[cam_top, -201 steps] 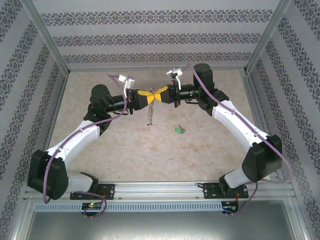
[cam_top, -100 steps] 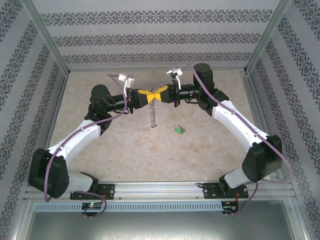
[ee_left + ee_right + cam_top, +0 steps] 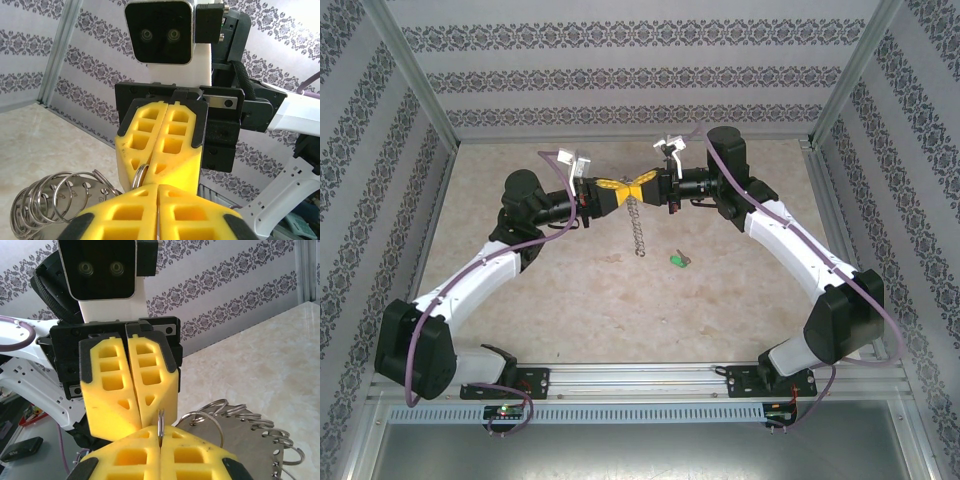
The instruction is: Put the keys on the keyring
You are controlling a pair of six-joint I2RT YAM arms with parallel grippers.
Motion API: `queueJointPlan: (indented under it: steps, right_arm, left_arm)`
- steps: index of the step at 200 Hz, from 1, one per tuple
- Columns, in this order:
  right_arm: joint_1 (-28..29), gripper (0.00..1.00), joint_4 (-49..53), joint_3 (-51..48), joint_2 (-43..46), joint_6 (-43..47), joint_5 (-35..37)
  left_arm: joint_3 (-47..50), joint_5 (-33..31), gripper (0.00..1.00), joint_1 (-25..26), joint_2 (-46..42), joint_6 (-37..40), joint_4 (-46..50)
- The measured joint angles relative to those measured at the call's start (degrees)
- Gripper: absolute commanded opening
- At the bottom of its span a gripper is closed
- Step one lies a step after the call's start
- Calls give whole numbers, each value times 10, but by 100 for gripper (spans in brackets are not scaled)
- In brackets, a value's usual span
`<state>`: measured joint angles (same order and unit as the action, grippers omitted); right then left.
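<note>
My two pincers meet tip to tip above the middle of the table (image 3: 570, 300), well off its surface. My right gripper (image 3: 637, 190) is clamped fully shut, and in my right wrist view a thin edge of the keyring (image 3: 240, 422) stands pinched in the seam between my yellow fingertips (image 3: 190, 452). My left gripper (image 3: 623, 194) faces it nose to nose, its yellow fingers (image 3: 120, 220) pressed together with only a hairline seam between them. It looks to be touching the same bit of ring, though I cannot tell whether it really has hold of it, since the contact is hidden where the four tips crowd together. From the top camera the keyring (image 3: 638, 228) hangs straight down from that meeting point like a short chain, its lower end well above the table. In my left wrist view its small silvery loops (image 3: 47, 202) fan out to the left of my fingers. The key (image 3: 677, 261), green-headed and tiny, lies flat on the table to the right of the hanging ring and nearer my bases, apart from it and from both pincers. The patterned walls (image 3: 620, 75) close in the far side and both flanks.
</note>
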<state>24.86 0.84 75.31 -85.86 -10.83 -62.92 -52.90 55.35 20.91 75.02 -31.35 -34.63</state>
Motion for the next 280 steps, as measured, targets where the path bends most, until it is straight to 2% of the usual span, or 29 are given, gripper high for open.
queueJointPlan:
  steps: [39, 81, 171, 176, 182, 187, 192, 204, 280]
  right_arm:
    - [0, 0, 2, 0, 0, 0, 3]
    - [0, 0, 2, 0, 0, 0, -2]
    - [-7, 0, 2, -1, 0, 0, -16]
    - [-7, 7, 2, -1, 0, 0, -17]
    - [-8, 20, 2, -1, 0, -3, -20]
    - [-8, 22, 2, -1, 0, -3, -21]
    - [-9, 20, 1, -1, 0, -4, -22]
    - [-12, 0, -5, -1, -1, -9, -24]
    - [-20, 2, -35, -22, -41, -35, -19]
  left_arm:
    - [0, -4, 20, 2, -4, 12, 7]
    - [0, -8, 0, 1, -2, 10, 7]
    - [0, -6, 0, 1, 1, -2, -17]
    - [0, -6, 0, 1, 2, -3, -19]
    - [0, -8, 0, 1, 2, -3, -20]
    - [0, -9, 0, 1, 2, -2, -21]
    - [0, -11, 0, 1, 2, -2, -20]
    - [0, -16, 0, 1, 2, -2, -20]
    - [7, -49, 0, 0, 12, 15, -5]
